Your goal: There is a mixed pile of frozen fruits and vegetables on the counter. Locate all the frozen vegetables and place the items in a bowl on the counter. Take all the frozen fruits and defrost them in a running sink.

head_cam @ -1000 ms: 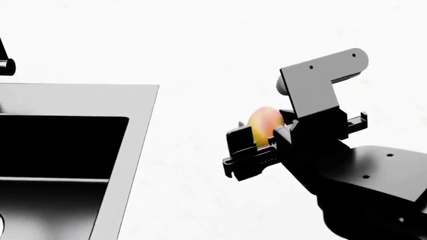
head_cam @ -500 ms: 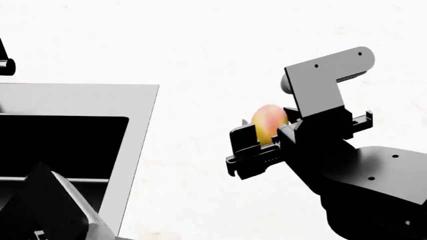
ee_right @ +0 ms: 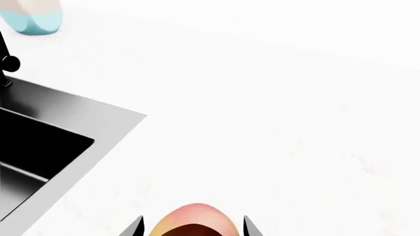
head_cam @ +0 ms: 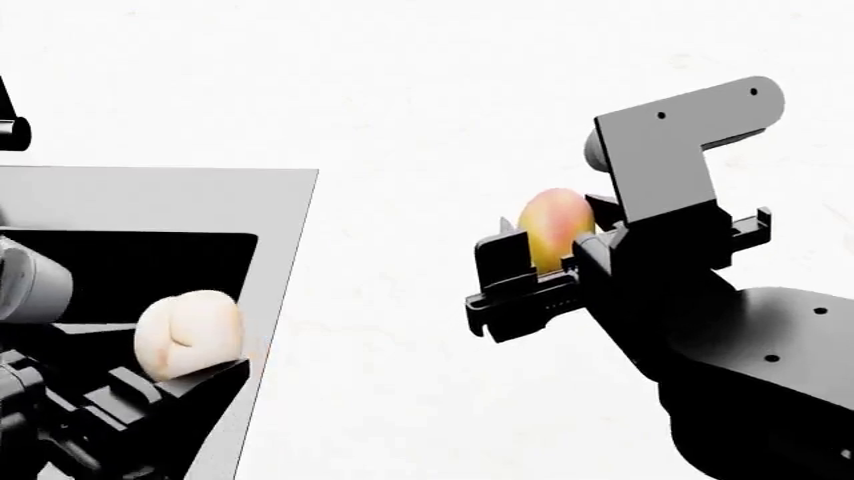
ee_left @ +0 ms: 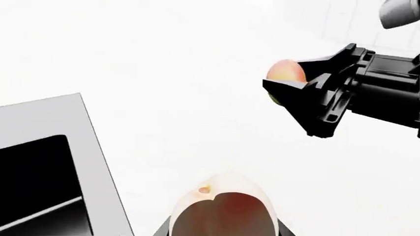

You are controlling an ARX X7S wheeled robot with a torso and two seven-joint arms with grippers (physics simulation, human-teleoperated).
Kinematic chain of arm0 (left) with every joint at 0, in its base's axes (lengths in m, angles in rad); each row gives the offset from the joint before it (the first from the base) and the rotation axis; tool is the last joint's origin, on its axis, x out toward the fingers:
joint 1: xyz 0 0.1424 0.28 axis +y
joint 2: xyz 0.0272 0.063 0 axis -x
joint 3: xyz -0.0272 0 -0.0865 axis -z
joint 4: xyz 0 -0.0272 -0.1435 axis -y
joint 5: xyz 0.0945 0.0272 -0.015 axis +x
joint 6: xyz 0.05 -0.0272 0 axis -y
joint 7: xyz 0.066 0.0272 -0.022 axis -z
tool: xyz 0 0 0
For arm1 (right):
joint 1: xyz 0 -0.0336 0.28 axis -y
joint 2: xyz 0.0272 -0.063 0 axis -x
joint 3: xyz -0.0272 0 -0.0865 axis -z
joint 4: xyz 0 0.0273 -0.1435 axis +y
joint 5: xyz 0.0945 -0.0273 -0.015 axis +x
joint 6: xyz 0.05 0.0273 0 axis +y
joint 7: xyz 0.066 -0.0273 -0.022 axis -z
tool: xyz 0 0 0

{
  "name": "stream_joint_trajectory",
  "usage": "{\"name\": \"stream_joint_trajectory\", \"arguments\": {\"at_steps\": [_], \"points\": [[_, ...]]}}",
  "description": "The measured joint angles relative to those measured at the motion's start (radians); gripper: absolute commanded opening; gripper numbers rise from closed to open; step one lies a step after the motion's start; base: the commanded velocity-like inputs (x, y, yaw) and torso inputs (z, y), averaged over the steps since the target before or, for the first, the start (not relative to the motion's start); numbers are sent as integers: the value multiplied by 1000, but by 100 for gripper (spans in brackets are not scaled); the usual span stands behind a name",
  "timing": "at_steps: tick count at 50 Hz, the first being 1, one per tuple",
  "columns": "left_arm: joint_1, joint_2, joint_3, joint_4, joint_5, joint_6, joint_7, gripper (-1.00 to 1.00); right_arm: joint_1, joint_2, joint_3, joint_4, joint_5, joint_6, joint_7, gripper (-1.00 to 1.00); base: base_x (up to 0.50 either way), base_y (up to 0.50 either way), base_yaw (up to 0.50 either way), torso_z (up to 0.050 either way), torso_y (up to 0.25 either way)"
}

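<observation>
While the right claw (head_cam: 534, 270) grips an upright mango (head_cam: 553, 228) (long axis vertical), the left claw (head_cam: 180, 385) clasps a peach (head_cam: 187, 333).

White counter (head_cam: 400, 100) fills most of the head view; black faucet part (head_cam: 11, 125) sits at the frame's left edge, upper half

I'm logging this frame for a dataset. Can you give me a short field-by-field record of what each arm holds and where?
left end effector: shut on a pale peach, over the sink's right edge
right end effector: shut on a yellow-pink mango, above the counter, right of the sink
sink: dark basin; no water seen
counter: white
far item: pale blue-based object, partly out of view
</observation>
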State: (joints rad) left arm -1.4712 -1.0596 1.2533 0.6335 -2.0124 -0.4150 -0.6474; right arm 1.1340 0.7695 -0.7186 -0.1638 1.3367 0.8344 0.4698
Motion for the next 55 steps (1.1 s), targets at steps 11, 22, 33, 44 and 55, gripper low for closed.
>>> {"name": "stream_joint_trajectory", "arguments": {"at_steps": [11, 22, 33, 44, 55], "points": [[45, -35, 7, -40, 113, 37, 2, -100, -54, 53, 43, -89, 3, -64, 27, -100, 0, 0, 0, 0, 0], [141, -96, 32, -60, 296, 124, -35, -100, -169, 140, 96, -251, -15, -173, 69, -100, 0, 0, 0, 0, 0], [244, -105, 67, -97, 543, 216, -158, -100, -282, 206, 137, -343, -60, -273, 119, -100, 0, 0, 0, 0, 0], [317, -128, 83, -115, 627, 293, -200, -100, -346, 236, 159, -373, -74, -325, 152, -100, 0, 0, 0, 0, 0], [354, -152, 84, -120, 647, 342, -211, -100, -375, 254, 161, -384, -83, -336, 166, -100, 0, 266, 0, 0, 1]]}}
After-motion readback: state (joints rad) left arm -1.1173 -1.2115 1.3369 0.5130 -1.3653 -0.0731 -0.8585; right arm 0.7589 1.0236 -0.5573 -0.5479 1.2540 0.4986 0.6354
